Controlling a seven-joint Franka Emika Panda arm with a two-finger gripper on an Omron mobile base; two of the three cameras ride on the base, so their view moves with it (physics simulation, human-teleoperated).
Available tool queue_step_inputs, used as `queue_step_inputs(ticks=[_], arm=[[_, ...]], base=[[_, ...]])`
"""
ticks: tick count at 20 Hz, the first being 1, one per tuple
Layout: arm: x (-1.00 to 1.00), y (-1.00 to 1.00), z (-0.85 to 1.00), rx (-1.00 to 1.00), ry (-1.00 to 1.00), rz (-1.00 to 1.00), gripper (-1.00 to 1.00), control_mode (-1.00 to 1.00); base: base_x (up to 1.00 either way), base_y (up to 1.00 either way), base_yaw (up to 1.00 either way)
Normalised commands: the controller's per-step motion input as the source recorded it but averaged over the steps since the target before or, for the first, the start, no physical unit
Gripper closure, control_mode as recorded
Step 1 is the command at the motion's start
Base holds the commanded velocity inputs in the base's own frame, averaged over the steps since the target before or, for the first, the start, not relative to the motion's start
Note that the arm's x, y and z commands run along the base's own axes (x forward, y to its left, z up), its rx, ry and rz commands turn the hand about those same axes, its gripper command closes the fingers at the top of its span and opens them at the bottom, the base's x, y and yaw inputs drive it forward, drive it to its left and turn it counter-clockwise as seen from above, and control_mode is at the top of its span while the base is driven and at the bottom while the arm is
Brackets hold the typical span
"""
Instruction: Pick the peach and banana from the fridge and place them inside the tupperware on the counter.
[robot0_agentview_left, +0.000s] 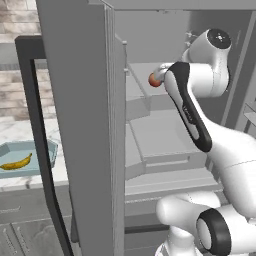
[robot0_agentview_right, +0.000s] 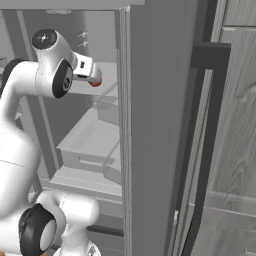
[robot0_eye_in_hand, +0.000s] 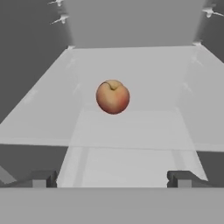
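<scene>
The peach (robot0_eye_in_hand: 112, 96), round and red-orange, rests on a pale grey shelf inside the open fridge (robot0_agentview_left: 80, 100). My gripper (robot0_eye_in_hand: 113, 179) is open and points straight at it from a short distance, with nothing between the fingertips (robot0_eye_in_hand: 43, 178). In the left base view the peach (robot0_agentview_left: 154, 80) peeks out beside my forearm. In the right base view the peach (robot0_agentview_right: 95, 82) sits just past my hand. The yellow banana (robot0_agentview_left: 16, 162) lies in the light blue tupperware (robot0_agentview_left: 46, 150) on the marble counter (robot0_agentview_left: 20, 131) at the far left.
The fridge door (robot0_agentview_left: 85, 150) stands open between my arm and the counter, its black bar handle (robot0_agentview_left: 42, 150) in front of the tupperware. Lower shelves and a drawer (robot0_agentview_right: 87, 150) lie under the peach's shelf. Grey cabinets (robot0_agentview_right: 235, 125) are to the right.
</scene>
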Motion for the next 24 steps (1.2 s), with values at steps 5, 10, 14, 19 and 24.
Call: queue_step_inputs(ticks=[5,10,14,19,24], arm=[[0.34,0.0,-0.11,0.0,0.0,0.0,-1.0,-1.0],[0.36,0.0,-0.1,0.0,0.0,0.0,-1.0,-1.0],[0.29,0.0,-0.1,0.0,0.0,0.0,-1.0,-1.0],[0.28,0.01,-0.08,0.0,0.0,0.0,-1.0,-1.0],[0.29,0.0,-0.05,0.0,0.0,0.0,-1.0,-1.0]], base=[[0.0,0.0,0.0],[0.0,0.0,0.0],[0.0,0.0,0.0],[0.0,0.0,0.0],[0.0,0.0,0.0]])
